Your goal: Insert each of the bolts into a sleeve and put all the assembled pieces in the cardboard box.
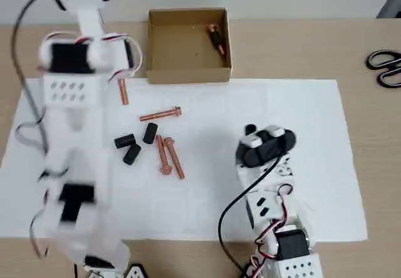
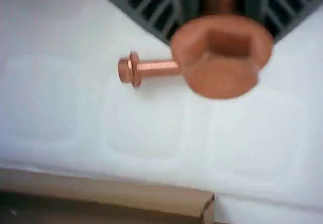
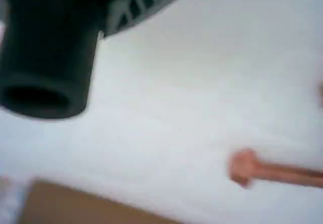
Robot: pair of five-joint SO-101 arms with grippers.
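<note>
Counting 3 loose bolts [image 1: 161, 113], 3 loose sleeves [image 1: 131, 154], 1 assy [image 1: 217, 38] in box [image 1: 188, 74]

Left arm [image 1: 71, 93]: we see white plastic shells, black servo blocks, a grid of small holes
Right arm [image 1: 294, 268]: white links, black servos, the same hole grid at its base
Cables [image 1: 220, 223]: we note black leads, thin red and white wires
Fingers [image 2: 144, 2]: dark grey, ribbed with slats

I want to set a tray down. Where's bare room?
Bare: the white sheet between the right gripper and its right edge, and the tabletop between box and scissors. Crowded: loose bolts and sleeves by the left arm.
</note>
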